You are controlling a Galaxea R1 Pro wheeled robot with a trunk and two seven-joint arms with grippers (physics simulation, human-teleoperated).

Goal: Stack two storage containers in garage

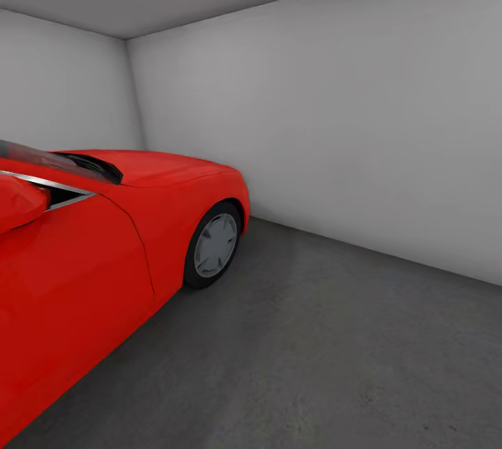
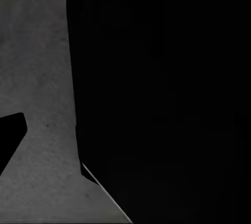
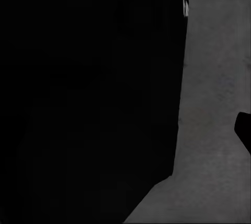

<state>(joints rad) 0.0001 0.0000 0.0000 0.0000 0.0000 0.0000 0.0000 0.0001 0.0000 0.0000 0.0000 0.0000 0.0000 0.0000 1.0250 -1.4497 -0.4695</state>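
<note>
A: what's the floor [image 1: 328,351] like in there?
B: dark grey mottled concrete, running right up to the pale walls. A red car [image 1: 104,240] is parked on it along the left side, front wheel [image 1: 215,245] down near the far corner.

I count one red car [image 1: 104,240] with one wheel [image 1: 215,245] showing, one side mirror [image 1: 21,201], two grey walls [image 1: 335,128], one concrete floor [image 1: 335,351].

No text, label, brand, number or sign readable anywhere: none on the red car [image 1: 104,240], none on its wheel [image 1: 215,245], none on the grey walls [image 1: 348,121], none on the concrete floor [image 1: 314,365].
</note>
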